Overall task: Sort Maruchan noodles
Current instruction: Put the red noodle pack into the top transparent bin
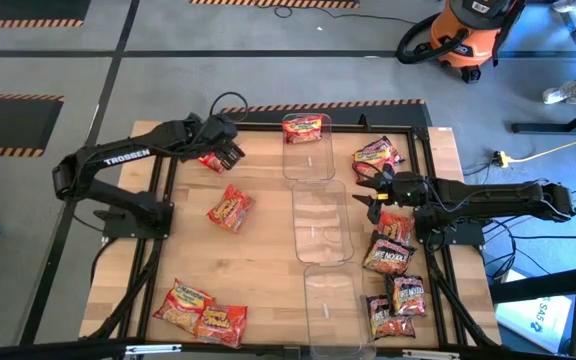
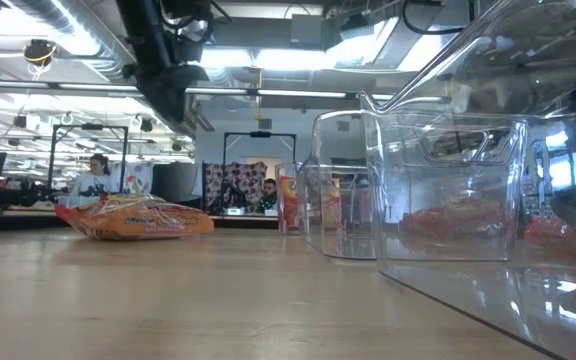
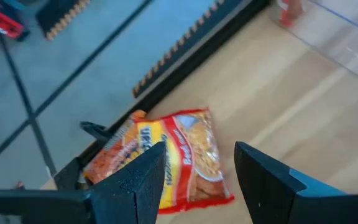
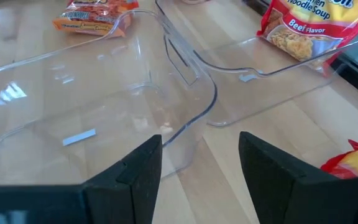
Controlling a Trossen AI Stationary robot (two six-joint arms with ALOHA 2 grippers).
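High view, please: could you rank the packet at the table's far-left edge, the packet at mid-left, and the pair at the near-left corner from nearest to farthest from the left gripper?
Measured from the left gripper:
1. Far-left edge packet, right beside the gripper.
2. Mid-left packet, lying on open table.
3. Near-left corner pair, farthest, at the near edge.
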